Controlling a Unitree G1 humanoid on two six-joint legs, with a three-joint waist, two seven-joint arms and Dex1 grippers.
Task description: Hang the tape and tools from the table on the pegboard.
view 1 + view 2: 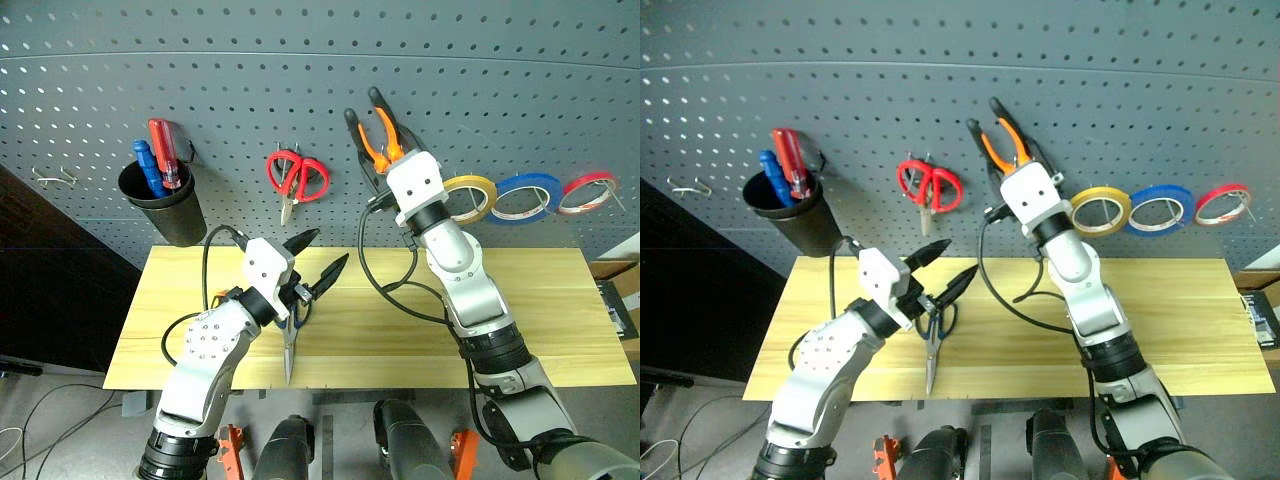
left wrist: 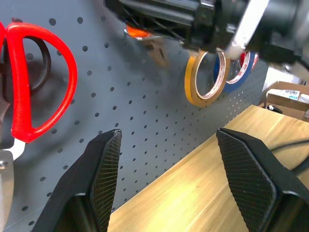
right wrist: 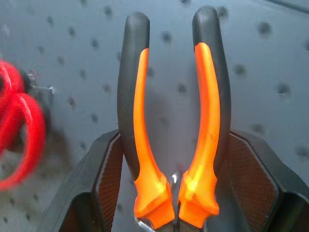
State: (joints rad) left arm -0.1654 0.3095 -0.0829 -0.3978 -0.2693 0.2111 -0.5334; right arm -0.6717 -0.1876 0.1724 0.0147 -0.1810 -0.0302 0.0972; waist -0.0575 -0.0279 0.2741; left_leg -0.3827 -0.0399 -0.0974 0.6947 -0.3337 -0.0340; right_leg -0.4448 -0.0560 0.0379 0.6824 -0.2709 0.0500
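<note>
Pliers point(image 3: 174, 121) pinched handles-up in right hand point(image 1: 385, 165) against pegboard point(image 1: 300, 60) for hooking; left hand point(image 1: 320, 258) spread, empty, above scissors point(image 1: 290, 335) on counter point(image 1: 560, 300).

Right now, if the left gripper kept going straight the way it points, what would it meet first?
Most likely bare pegboard. In its wrist view the open left gripper faces the panel between the red-handled scissors and the yellow tape; nothing stands between, though depth is unclear.
</note>
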